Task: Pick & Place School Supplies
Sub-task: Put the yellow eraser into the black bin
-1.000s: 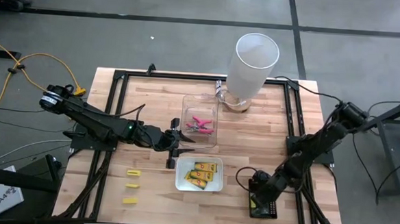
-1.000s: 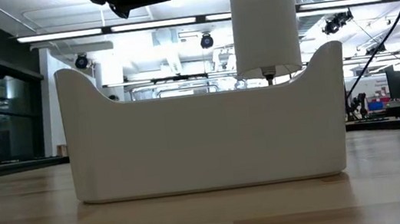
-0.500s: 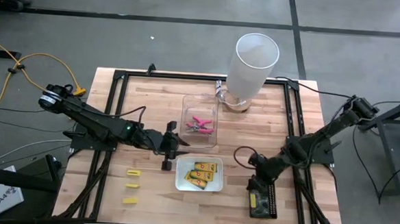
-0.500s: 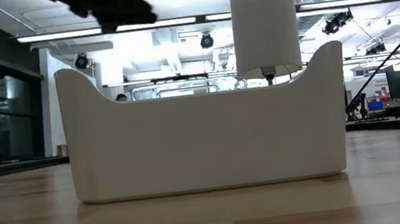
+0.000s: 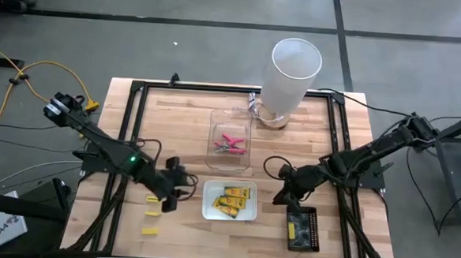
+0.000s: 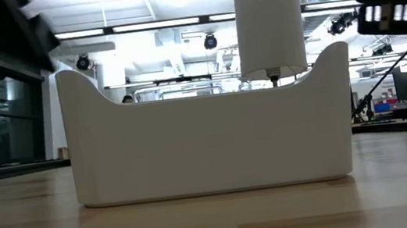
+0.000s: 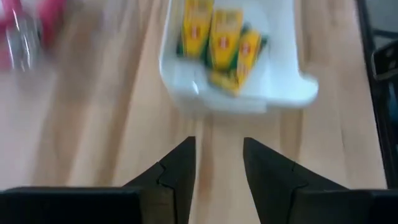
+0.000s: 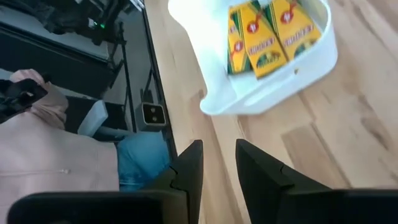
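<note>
Yellow-orange packets [image 5: 232,200] lie packed in the white tray [image 5: 246,216] at the counter's [image 5: 309,129] six o'clock; pink scissors [image 5: 230,143] sit in the clear tray [image 5: 215,120] toward twelve; three yellow blocks [image 5: 152,214] lie at the white tray's nine o'clock; left gripper [image 5: 168,205] hovers by them, jaws apart, empty; right gripper [image 5: 281,196] at the tray's three o'clock, jaws apart, empty.

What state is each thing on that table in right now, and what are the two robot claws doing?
Left gripper: open, empty, over bare wood beside the white tray.
Right gripper: open, empty, on the tray's other side.
White tray: holds yellow-orange packets.
Clear tray: holds the pink-handled tools.
Three yellow blocks: loose on the table, untouched.
Black tray: on the table, holds a yellow piece.
White cylinder: standing upright.
</note>
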`<state>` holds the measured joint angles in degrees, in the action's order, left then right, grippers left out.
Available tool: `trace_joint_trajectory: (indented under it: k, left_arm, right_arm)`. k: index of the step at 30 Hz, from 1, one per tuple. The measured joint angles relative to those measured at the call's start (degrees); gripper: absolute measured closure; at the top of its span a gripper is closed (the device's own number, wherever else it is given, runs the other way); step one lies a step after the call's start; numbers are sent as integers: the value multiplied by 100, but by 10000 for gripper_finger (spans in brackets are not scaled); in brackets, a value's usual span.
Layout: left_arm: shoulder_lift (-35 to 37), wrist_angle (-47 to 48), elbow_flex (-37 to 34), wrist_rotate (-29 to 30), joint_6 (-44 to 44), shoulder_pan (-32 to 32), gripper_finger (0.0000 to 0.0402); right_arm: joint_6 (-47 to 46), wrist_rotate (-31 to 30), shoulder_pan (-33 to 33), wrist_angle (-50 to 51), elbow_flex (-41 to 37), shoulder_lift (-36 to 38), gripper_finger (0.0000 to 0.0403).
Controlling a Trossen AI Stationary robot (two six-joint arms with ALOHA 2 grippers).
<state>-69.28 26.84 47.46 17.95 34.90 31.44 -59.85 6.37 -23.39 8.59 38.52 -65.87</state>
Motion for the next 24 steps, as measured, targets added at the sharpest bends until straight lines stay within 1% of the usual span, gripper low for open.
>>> trace_joint_trajectory:
  k: [3,9,14,19,22,24]
  left_arm:
    - [0,419,0,0,840,359,272]
    - [0,755,0,0,2078,1070,272]
    - [-119,1254,0,-1,3137,1575,272]
    - [-330,1782,0,-47,3680,1850,272]
    - [-387,1825,0,-104,3909,1943,272]
    - [-396,1796,0,-253,3970,1953,272]
  right_arm:
    - [169,0,92,-117,-1,0,316]
    - [316,-17,146,-243,-2,0,316]
    - [316,-24,137,-372,-2,0,316]
    - [319,-24,137,-376,-2,0,316]
    - [332,-3,137,-377,-2,-1,316]
    - [369,-1,137,-386,-2,-2,316]
